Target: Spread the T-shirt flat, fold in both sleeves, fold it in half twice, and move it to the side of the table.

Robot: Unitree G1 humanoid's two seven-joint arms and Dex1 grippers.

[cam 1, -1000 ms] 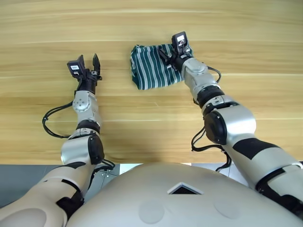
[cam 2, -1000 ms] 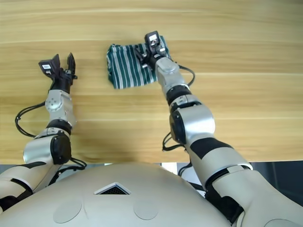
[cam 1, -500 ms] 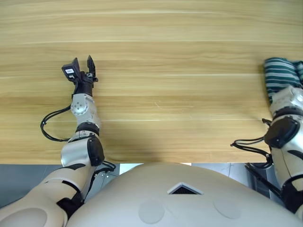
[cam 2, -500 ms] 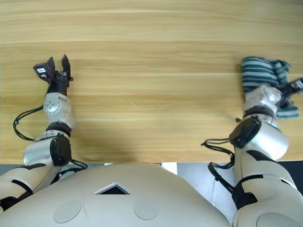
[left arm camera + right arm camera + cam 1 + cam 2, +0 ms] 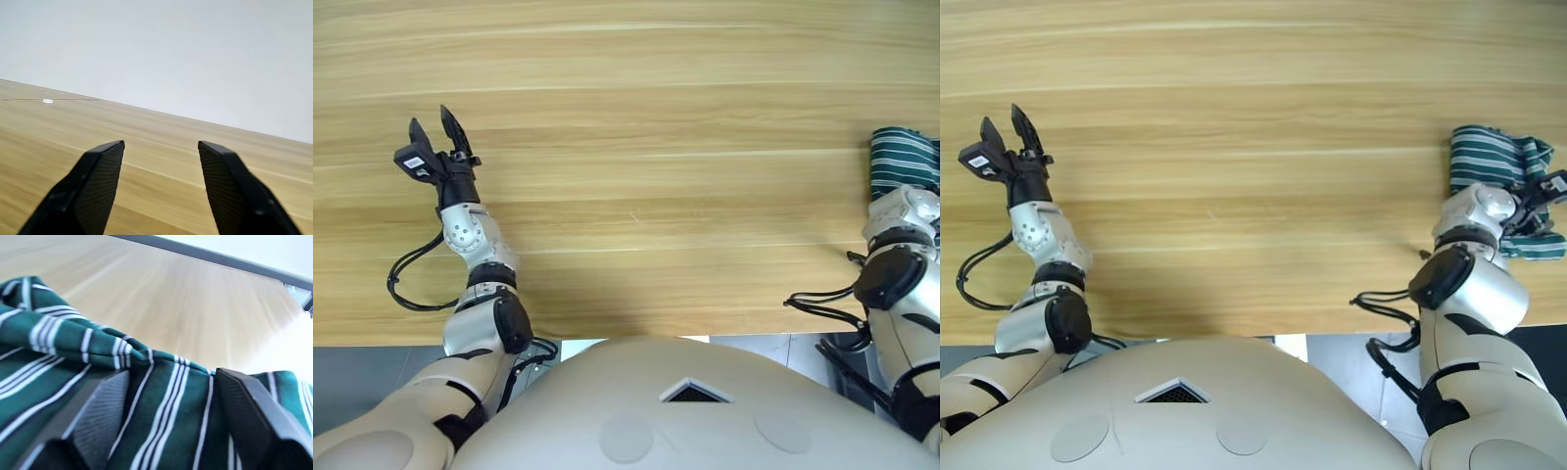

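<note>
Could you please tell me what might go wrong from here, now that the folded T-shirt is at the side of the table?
1. The right claw sits right against the T-shirt. If it pulls away, it could drag a layer along and loosen the fold.
2. The bundle looks rumpled at its outer end, so it may slump open there.

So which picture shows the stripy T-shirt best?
The right eye view: the folded T-shirt lies nearly whole at the right side of the table. The left eye view catches just a strip; the right wrist view sees its stripes very close up; the left wrist view faces away.
</note>
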